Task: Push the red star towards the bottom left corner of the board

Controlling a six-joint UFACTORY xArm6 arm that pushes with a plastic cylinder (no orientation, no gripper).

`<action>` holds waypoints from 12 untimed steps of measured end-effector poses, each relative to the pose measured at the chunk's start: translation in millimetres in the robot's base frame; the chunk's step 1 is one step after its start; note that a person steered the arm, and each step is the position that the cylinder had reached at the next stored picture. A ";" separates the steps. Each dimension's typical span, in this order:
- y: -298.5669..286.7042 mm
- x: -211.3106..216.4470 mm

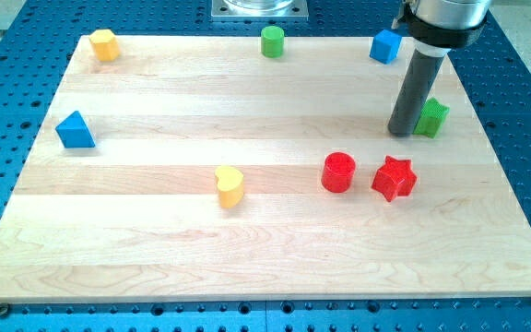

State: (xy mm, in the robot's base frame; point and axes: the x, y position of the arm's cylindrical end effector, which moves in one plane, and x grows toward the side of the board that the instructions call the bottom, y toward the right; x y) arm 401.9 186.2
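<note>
You've got the table (155, 258), wood board on blue perforated base. No pincer on this arm, just the rod; my tip (401, 132) sits just beside the green star (432, 117), behind the red star (395, 178). Red star lies right of center, near the red cylinder (338, 172).

A pale, light-grained wooden board (155, 240) fills most of the frame, lying on a blue perforated metal table (524, 138), with a grey metal mounting plate (259, 8) at top centre under even light.
</note>
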 end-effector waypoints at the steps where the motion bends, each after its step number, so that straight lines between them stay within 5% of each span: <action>1: -8.4 0.9; 4: -78.5 27.1; 6: -0.4 75.4; 8: -71.5 159.9; 12: -79.6 195.5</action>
State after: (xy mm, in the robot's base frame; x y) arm 597.4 106.5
